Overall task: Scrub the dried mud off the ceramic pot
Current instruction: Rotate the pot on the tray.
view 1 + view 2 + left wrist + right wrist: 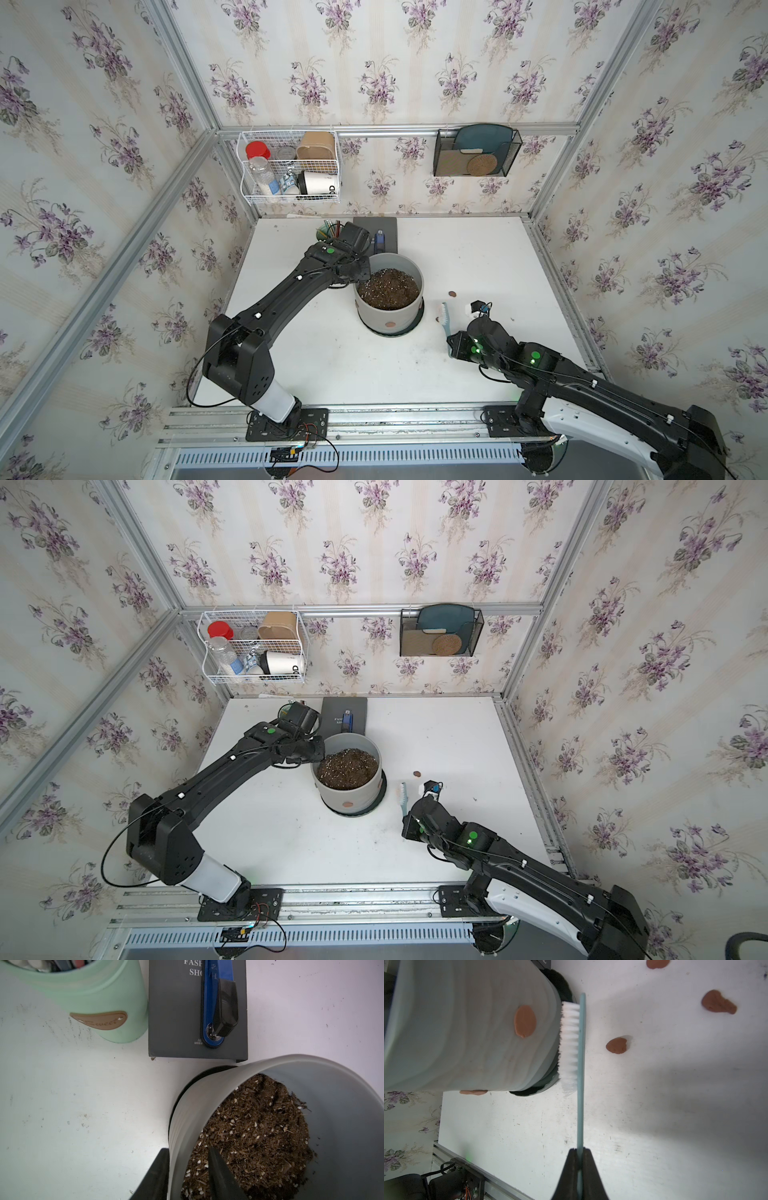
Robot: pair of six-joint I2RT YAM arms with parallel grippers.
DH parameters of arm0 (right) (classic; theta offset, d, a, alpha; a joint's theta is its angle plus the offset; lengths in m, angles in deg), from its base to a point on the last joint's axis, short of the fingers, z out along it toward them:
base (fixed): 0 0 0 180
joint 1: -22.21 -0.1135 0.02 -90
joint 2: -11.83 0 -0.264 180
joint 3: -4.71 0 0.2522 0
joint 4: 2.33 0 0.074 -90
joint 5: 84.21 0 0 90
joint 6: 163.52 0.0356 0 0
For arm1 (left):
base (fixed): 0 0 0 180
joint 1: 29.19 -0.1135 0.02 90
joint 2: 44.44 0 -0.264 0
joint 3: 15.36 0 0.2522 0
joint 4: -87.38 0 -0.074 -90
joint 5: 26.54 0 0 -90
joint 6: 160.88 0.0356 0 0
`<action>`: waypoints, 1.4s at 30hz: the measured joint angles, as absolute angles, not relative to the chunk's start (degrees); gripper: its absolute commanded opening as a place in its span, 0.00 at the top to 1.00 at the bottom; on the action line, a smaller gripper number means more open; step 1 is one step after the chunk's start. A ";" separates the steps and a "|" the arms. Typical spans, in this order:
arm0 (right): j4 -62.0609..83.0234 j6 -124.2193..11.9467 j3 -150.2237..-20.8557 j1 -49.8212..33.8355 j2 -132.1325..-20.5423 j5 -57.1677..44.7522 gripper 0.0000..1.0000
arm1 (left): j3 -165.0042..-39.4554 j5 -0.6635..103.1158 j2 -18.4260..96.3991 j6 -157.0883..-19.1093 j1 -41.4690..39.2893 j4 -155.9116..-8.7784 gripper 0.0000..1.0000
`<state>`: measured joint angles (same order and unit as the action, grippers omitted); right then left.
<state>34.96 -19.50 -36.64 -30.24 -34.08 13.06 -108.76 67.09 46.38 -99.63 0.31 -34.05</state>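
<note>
The ceramic pot (390, 316) (347, 796) (342, 1105) (467, 1032), pale grey and full of dark speckled soil, stands mid-table on a black saucer (417, 321). Dried mud (390, 324) (346, 803) (525, 1021) sticks to its front wall, and another blob (473, 1092) shows at the wall's edge. My left gripper (188, 1149) (360, 270) is open astride the far-left rim, one finger outside, one over the soil. My right gripper (580, 1149) (451, 345) is shut on the handle of a teal brush (444, 318) (581, 1084). Its white bristles (570, 1047) face the pot's base.
Loose mud blobs (451, 294) (616, 1045) (718, 1004) lie on the table right of the pot. A mint-green cup (93, 991) and a dark book (176, 1022) bearing a blue tool (207, 1012) stand behind it. A wire basket (291, 166) and a mesh holder (476, 151) hang on the back wall.
</note>
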 measured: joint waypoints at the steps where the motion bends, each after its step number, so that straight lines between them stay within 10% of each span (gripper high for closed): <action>1: 34.96 -19.35 -36.64 -30.24 -34.50 13.19 1.00 | -108.54 67.09 46.34 -99.63 0.26 -34.22 0.67; 17: 31.73 -17.99 -39.49 -30.24 -41.73 13.80 1.00 | -102.71 65.94 42.54 -97.31 -0.24 -34.44 0.89; 29: 30.59 -18.02 -38.76 -30.24 -43.29 13.43 1.00 | -101.50 59.14 41.03 -99.11 -0.30 -35.31 0.56; 42: 28.73 -18.04 -36.75 -30.24 -42.28 12.97 1.00 | -108.78 63.42 46.93 -96.88 -0.52 -34.18 0.71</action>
<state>28.73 -18.04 -36.75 -30.24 -42.28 12.97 -108.78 63.42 46.93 -96.88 -0.52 -34.18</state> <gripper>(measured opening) 0.091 0.310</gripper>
